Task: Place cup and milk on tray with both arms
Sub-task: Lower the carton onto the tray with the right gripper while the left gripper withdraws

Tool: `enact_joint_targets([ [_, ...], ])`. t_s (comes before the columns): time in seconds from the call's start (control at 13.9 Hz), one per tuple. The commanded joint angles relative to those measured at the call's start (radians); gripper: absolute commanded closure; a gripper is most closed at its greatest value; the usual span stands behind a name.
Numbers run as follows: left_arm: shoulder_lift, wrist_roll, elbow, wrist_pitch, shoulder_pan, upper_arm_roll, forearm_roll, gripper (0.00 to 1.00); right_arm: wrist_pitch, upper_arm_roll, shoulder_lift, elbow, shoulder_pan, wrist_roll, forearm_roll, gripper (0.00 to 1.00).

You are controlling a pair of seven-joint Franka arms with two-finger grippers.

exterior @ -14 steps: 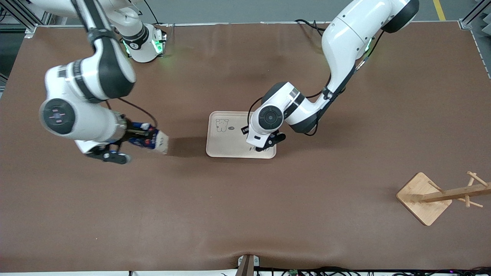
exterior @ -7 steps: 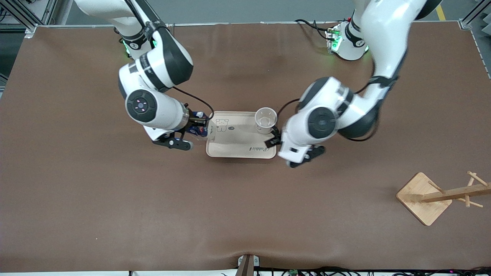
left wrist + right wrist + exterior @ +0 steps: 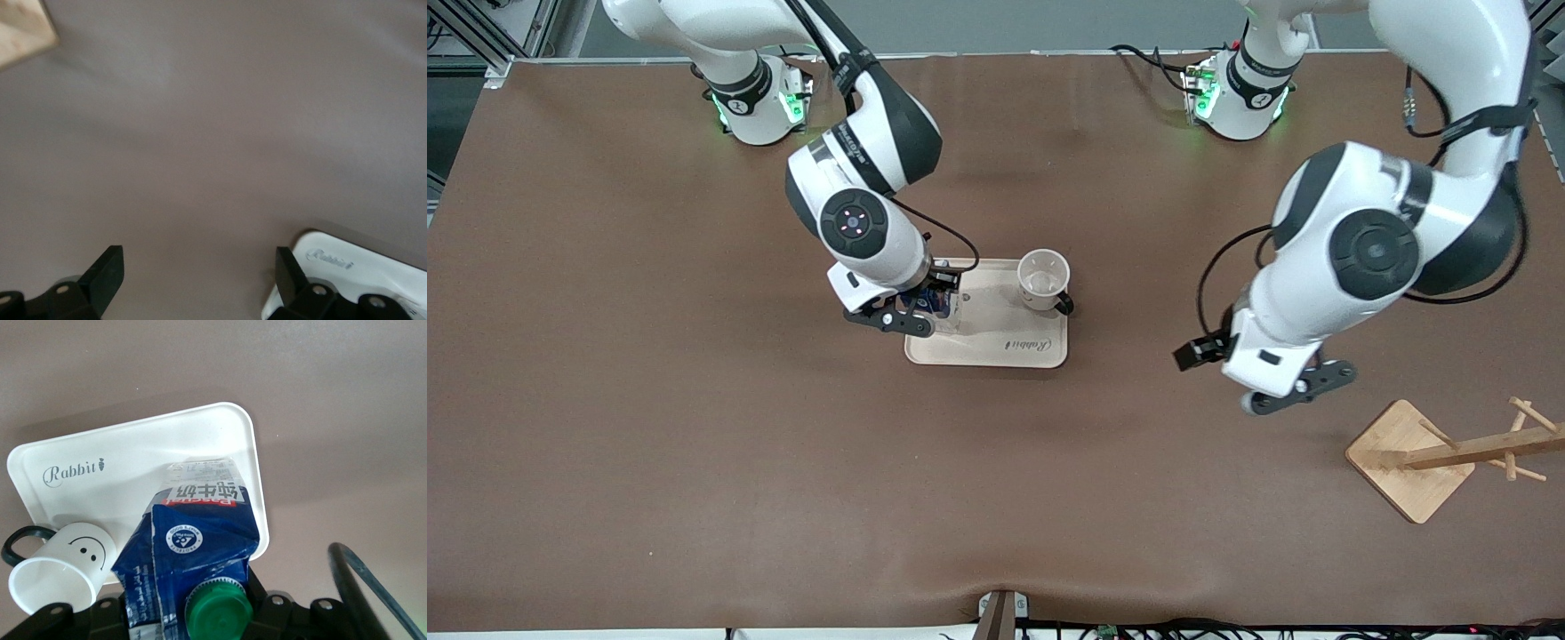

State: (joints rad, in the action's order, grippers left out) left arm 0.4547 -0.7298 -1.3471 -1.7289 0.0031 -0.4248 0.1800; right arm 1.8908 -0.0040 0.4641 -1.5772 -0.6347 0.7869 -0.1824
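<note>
Milk (image 3: 190, 553) pinched near its green-capped top by right end effector (image 3: 925, 307), hanging over the tray (image 3: 996, 351) at the end nearest the right arm's base. Cup (image 3: 1043, 277) standing upright on the tray, at the corner toward the left arm's end, handle pointing off the tray. Left end effector (image 3: 1294, 391) spread wide and empty, over bare desk (image 3: 694, 489) between the tray and a wooden stand (image 3: 1414, 462). Carton likely light, its card walls soft enough to dent, so a modest squeeze on the flat sides suits; glossy print probably slippery. Needs setting flat on its base, clear of the cup.
</note>
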Motion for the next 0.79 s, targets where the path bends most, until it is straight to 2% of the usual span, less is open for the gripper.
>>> enact_joint_targets([
  [0.0, -0.073, 0.123, -0.024, 0.018, 0.061, -0.002, 0.026, 0.0, 0.091, -0.011, -0.002, -0.053, -0.025, 0.025, 0.029, 0.61],
  [0.14, -0.1, 0.209, -0.023, 0.046, 0.104, -0.002, 0.026, 0.0, 0.11, -0.011, -0.002, -0.061, -0.042, 0.026, 0.029, 0.45],
  [0.22, -0.116, 0.236, -0.023, 0.055, 0.119, -0.002, 0.026, 0.0, 0.11, -0.011, -0.001, -0.064, -0.045, 0.026, 0.031, 0.28],
  [0.29, -0.125, 0.257, -0.023, 0.072, 0.136, -0.003, 0.026, 0.0, 0.108, -0.011, -0.001, -0.064, -0.042, 0.023, 0.031, 0.0],
  [0.72, -0.208, 0.282, -0.023, 0.107, 0.143, -0.002, 0.026, 0.0, 0.015, -0.014, -0.024, -0.012, -0.025, 0.009, 0.031, 0.0],
])
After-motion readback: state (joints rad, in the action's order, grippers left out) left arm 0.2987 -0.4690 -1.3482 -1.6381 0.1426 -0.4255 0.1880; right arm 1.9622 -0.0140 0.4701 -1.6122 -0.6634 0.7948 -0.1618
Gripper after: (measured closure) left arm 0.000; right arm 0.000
